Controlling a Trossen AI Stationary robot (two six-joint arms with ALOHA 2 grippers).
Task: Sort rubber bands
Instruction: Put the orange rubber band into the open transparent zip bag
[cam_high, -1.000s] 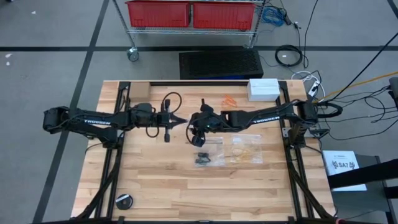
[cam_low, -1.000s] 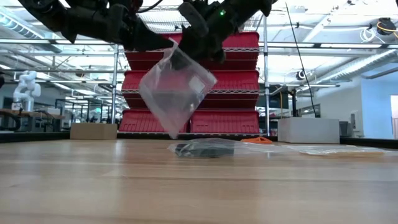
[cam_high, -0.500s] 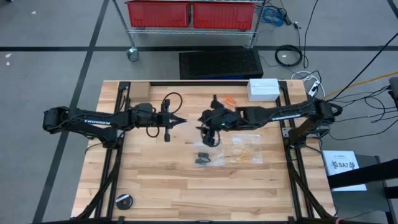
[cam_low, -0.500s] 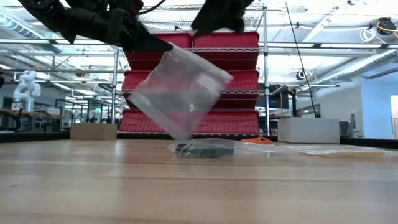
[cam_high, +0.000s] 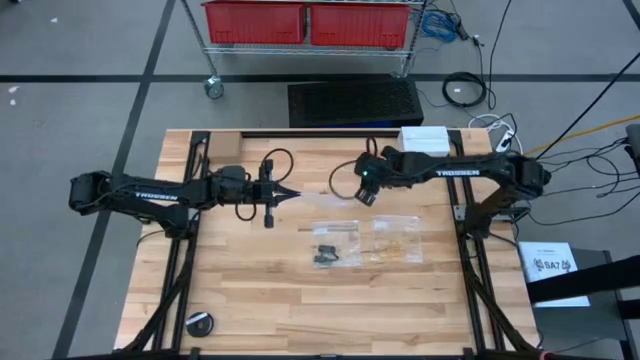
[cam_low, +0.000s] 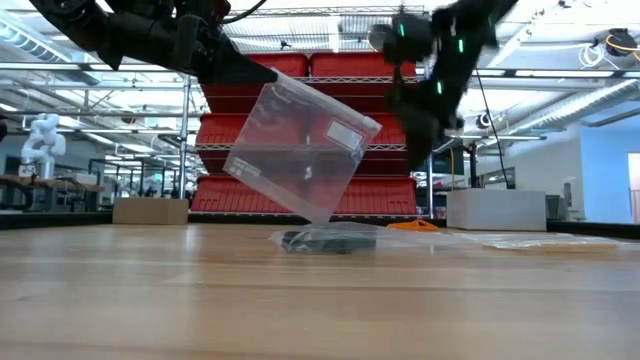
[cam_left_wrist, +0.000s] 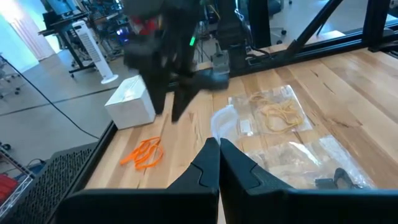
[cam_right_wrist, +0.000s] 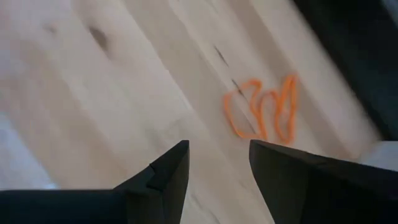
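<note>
The left gripper (cam_high: 293, 194) reaches level from the table's left side toward the middle, its fingers pressed together on one corner of a clear bag (cam_low: 300, 150) that hangs tilted in the air, its lowest corner just above the black rubber bands (cam_high: 325, 254) lying in a second bag flat on the wood. Just past those, beside them, a third bag holds the pale rubber bands (cam_high: 397, 241). The right gripper (cam_high: 364, 196) stretches in from the table's right side, angled downward, with its fingers (cam_right_wrist: 163, 171) spread and nothing between them. Beyond its tips, a little apart, the orange rubber bands (cam_right_wrist: 264, 112) lie loose on bare wood near the table's far edge, short of a white box (cam_high: 424, 142). Open wood (cam_high: 250, 290) stretches below both grippers toward the near edge, where a small black disc (cam_high: 199, 323) sits at the left corner.
</note>
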